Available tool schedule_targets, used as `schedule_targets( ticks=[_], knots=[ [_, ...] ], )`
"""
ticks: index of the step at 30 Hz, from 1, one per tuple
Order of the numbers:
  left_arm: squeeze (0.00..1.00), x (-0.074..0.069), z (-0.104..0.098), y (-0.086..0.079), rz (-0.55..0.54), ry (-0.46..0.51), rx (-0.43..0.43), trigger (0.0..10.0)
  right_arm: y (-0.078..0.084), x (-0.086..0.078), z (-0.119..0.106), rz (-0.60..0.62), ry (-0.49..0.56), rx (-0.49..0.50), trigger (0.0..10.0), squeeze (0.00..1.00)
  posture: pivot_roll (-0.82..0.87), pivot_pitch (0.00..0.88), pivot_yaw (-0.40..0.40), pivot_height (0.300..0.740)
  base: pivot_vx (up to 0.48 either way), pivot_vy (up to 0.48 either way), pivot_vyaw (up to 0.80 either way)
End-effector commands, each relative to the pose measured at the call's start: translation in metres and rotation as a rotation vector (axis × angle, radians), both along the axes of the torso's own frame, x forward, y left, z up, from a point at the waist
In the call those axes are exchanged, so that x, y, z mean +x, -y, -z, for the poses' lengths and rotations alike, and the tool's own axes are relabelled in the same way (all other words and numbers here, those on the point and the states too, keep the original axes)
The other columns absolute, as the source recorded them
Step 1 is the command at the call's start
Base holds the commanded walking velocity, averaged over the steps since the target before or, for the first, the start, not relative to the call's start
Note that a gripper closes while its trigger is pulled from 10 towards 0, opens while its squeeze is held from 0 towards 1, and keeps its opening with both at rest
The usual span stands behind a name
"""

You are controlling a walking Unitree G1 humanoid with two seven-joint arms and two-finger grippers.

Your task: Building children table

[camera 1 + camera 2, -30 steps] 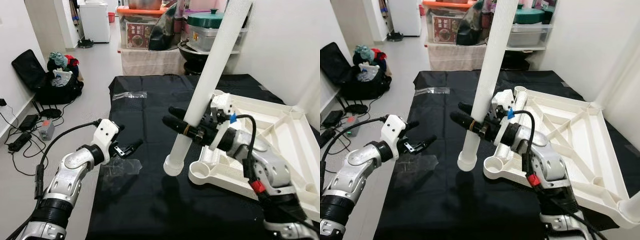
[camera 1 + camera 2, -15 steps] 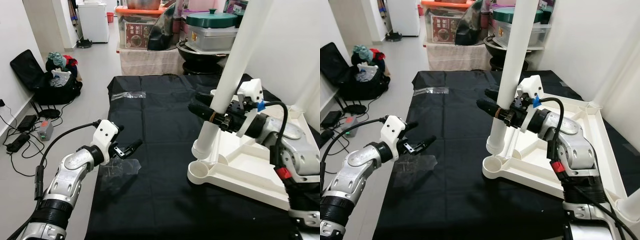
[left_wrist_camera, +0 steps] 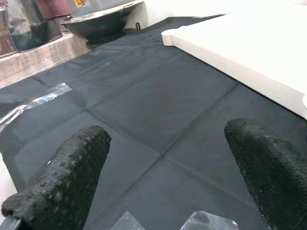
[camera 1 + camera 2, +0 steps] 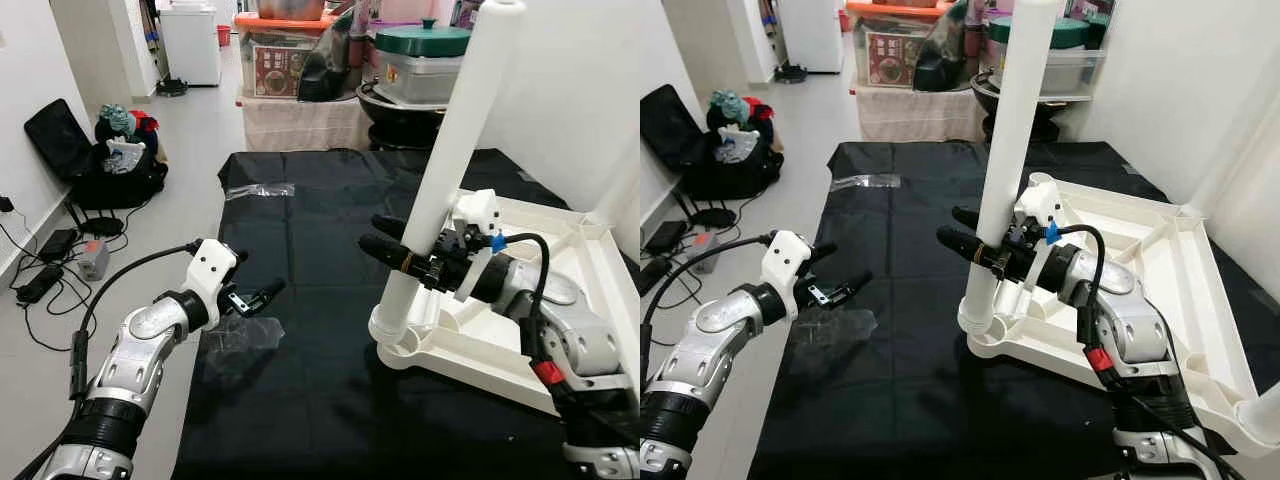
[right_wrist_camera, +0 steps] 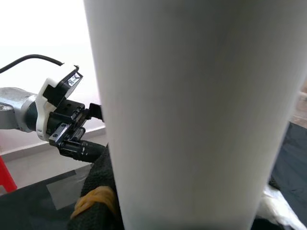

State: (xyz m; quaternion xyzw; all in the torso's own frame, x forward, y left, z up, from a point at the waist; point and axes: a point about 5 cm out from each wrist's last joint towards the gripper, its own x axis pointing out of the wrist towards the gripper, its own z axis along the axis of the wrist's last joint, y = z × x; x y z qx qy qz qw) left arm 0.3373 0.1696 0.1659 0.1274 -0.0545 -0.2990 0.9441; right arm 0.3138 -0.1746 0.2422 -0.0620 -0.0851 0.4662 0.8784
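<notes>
My right gripper (image 4: 395,240) is clenched around the white table leg (image 4: 440,175), its two black fingers reaching out past the tube on the side away from the wrist. Where the pads actually meet the plastic is hidden from me: the head cameras see only the finger ends, and the right wrist camera is so close that the leg (image 5: 192,115) is a blank white wall with a sliver of black finger (image 5: 98,191) at its foot. The leg stands nearly upright, leaning slightly to my right, with its flared lower end sitting at the near left corner socket of the overturned white tabletop (image 4: 560,250). I cannot tell whether it is seated in the socket or merely resting on its rim. The tabletop's far right side runs out of the picture.

My left gripper (image 4: 262,296) hovers above the black cloth (image 4: 300,220), well apart from the tabletop, fingers spread wide and holding nothing. A scrap of clear plastic film (image 4: 240,335) lies just beneath it, and a second strip (image 4: 258,190) lies farther along the cloth.
</notes>
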Motion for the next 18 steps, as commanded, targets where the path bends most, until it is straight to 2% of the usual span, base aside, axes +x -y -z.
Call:
schedule_targets(
  ticks=[1, 11, 18],
  knots=[
    [0.0, 0.0, 0.0, -0.003, -0.002, -0.002, 0.011, 10.0, 0.002, -0.002, 0.007, 0.003, -0.018, -0.03, 0.0, 0.0, 0.07, 0.0, -0.05, 0.74, 0.0, 0.0, 0.0],
    [0.0, 0.002, 0.001, -0.001, 0.007, -0.005, 0.013, 10.0, 0.017, -0.006, 0.011, 0.045, -0.032, -0.054, 0.0, 0.0, 0.06, 0.0, -0.042, 0.74, 0.0, 0.0, 0.0],
    [0.0, 0.002, 0.001, 0.001, 0.011, -0.007, 0.011, 10.0, 0.014, -0.01, 0.015, 0.032, -0.049, -0.046, 0.0, 0.0, 0.06, 0.0, -0.04, 0.74, 0.0, 0.0, 0.0]
  ],
)
